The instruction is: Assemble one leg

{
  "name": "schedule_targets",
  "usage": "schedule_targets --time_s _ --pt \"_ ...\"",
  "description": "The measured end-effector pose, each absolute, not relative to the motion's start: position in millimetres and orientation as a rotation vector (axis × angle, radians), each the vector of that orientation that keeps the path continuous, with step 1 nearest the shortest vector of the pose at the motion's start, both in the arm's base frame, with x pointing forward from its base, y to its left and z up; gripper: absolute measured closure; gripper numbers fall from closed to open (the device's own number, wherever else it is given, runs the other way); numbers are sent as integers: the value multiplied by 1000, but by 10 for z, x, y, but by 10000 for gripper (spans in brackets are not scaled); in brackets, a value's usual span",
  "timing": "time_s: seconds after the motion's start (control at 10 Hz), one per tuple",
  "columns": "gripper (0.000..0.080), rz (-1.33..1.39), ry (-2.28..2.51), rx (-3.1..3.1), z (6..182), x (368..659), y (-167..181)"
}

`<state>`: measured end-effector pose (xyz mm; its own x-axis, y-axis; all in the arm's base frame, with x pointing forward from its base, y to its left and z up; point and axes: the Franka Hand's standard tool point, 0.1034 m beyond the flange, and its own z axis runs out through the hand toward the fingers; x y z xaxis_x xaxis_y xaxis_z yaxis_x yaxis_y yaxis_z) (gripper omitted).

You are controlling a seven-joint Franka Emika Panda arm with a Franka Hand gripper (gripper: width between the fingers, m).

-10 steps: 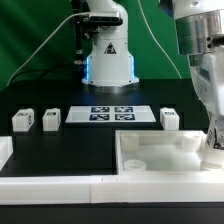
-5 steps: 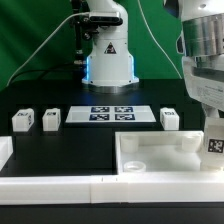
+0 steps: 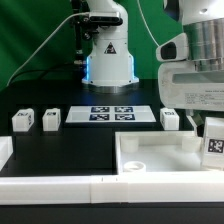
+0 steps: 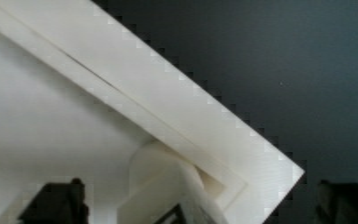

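Observation:
A leg (image 3: 213, 140), a white block with a black-and-white tag facing the camera, stands upright at the right end of the large white tray-like part (image 3: 150, 160). My gripper (image 3: 200, 114) hangs above it and slightly toward the exterior view's left, apart from it. In the wrist view the two dark fingertips (image 4: 59, 200) stand wide apart with nothing gripped, over a corner of the tray-like part (image 4: 87, 120). Three more legs lie on the black table: two at the exterior view's left (image 3: 22, 120) (image 3: 51, 118) and one behind the tray-like part (image 3: 170, 118).
The marker board (image 3: 112, 114) lies flat at the middle back. The robot base (image 3: 108, 55) stands behind it. A white ledge (image 3: 50, 186) runs along the front edge, with a white block (image 3: 4, 150) at the far left.
My gripper has opened above the right end of the tray-like part and let go of the leg, which now stands there uncovered with its tag showing.

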<state>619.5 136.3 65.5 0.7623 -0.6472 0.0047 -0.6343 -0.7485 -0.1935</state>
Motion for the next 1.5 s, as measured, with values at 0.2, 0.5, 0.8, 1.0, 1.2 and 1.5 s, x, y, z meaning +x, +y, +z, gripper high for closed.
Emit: schedule_targets --time_s 0.2,0.5,0.8,1.0,1.2,1.5 --pt "150 -103 609 -2941 719 6322 1324" --pt "187 -121 477 -2984 716 6323 1367" --pt "413 -108 578 -2979 688 6303 1243" --pt "503 -88 900 -2895 673 6297 1216" --pt "503 -63 1206 -2765 671 6298 1206" --pt "503 -8 1915 -2251 639 6288 1224"
